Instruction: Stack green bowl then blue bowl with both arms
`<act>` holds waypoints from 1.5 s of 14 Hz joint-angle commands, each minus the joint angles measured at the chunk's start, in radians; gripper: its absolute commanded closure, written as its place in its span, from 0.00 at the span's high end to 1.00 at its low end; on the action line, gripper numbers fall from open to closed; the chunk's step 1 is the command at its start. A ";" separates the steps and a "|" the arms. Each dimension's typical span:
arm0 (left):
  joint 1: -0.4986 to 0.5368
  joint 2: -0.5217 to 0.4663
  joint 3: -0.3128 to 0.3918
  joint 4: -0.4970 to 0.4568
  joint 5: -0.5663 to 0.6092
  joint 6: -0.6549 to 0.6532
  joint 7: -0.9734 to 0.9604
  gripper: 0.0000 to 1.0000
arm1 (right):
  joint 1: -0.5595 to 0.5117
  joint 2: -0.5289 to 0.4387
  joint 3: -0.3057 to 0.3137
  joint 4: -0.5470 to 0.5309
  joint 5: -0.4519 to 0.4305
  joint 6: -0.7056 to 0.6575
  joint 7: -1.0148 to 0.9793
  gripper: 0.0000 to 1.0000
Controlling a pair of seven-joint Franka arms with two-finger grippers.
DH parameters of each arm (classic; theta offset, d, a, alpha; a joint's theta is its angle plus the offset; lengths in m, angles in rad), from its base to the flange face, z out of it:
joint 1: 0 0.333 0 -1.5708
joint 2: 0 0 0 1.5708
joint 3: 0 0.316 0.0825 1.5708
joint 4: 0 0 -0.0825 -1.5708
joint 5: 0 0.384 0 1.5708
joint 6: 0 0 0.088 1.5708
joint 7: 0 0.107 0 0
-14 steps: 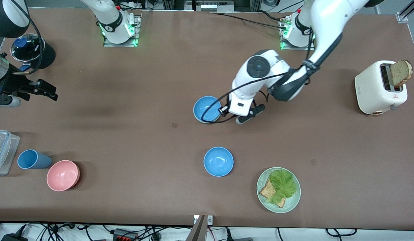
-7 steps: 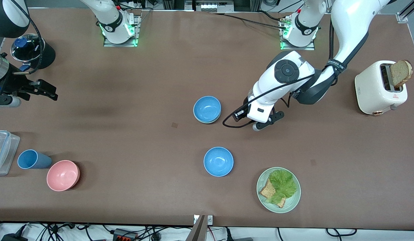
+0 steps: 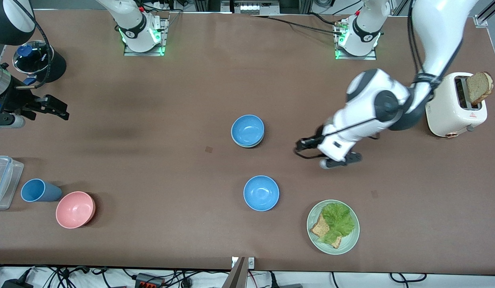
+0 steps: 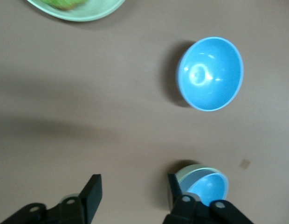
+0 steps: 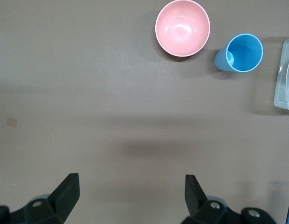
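Note:
The green bowl [image 3: 252, 145] sits mid-table with a blue bowl [image 3: 247, 129] nested inside it; only its pale rim shows. The stack also shows in the left wrist view, green rim [image 4: 187, 173] under blue [image 4: 207, 187]. A second blue bowl [image 3: 261, 193] stands alone, nearer the front camera, and also shows in the left wrist view [image 4: 210, 73]. My left gripper [image 3: 330, 155] [image 4: 133, 196] is open and empty over bare table, beside the stack toward the left arm's end. My right gripper [image 3: 58, 109] [image 5: 130, 193] is open and empty, waiting at the right arm's end.
A green plate [image 3: 350, 245] with lettuce and toast lies near the front edge. A white toaster [image 3: 447, 106] holding bread stands at the left arm's end. A pink bowl [image 3: 75, 209], blue cup [image 3: 38, 190] and clear container [image 3: 3, 180] are at the right arm's end.
My left gripper has drawn away from the stacked bowls toward the toaster end, leaving the blue bowl resting in the green bowl. The right arm has not moved.

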State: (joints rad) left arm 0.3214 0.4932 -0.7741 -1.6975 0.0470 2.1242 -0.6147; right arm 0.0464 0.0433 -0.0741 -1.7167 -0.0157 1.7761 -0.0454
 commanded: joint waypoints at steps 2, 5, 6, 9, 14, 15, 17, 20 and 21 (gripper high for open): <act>-0.070 -0.166 0.156 -0.024 -0.061 -0.104 0.203 1.00 | 0.004 -0.029 -0.004 -0.021 0.005 -0.018 0.005 1.00; -0.168 -0.226 0.310 -0.056 -0.062 -0.122 0.211 1.00 | 0.007 -0.066 -0.003 -0.029 0.003 -0.101 0.005 1.00; -0.179 -0.238 0.338 -0.065 -0.062 -0.122 0.211 1.00 | 0.006 -0.089 -0.003 -0.055 0.003 -0.095 0.005 1.00; -0.183 -0.327 0.415 -0.113 -0.062 -0.168 0.324 1.00 | 0.004 -0.137 -0.004 -0.109 0.002 -0.061 0.004 1.00; -0.212 -0.462 0.570 -0.140 -0.059 -0.292 0.423 1.00 | -0.005 -0.160 -0.013 -0.132 0.000 -0.041 0.005 1.00; -0.212 -0.484 0.578 -0.136 -0.052 -0.335 0.423 1.00 | -0.005 -0.158 -0.013 -0.130 0.002 -0.046 0.004 1.00; -0.196 -0.498 0.585 -0.125 -0.056 -0.382 0.446 1.00 | -0.003 -0.139 -0.012 -0.110 0.000 -0.047 0.005 1.00; -0.171 -0.470 0.576 -0.099 -0.058 -0.385 0.509 1.00 | -0.002 -0.080 -0.012 -0.038 0.002 -0.047 -0.002 1.00; -0.170 -0.467 0.575 -0.099 -0.062 -0.383 0.509 1.00 | -0.002 -0.071 -0.010 -0.034 0.002 -0.046 0.001 1.00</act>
State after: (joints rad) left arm 0.1472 0.0133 -0.1985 -1.7993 0.0145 1.7483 -0.1427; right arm 0.0437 -0.0600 -0.0870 -1.7901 -0.0156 1.7320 -0.0447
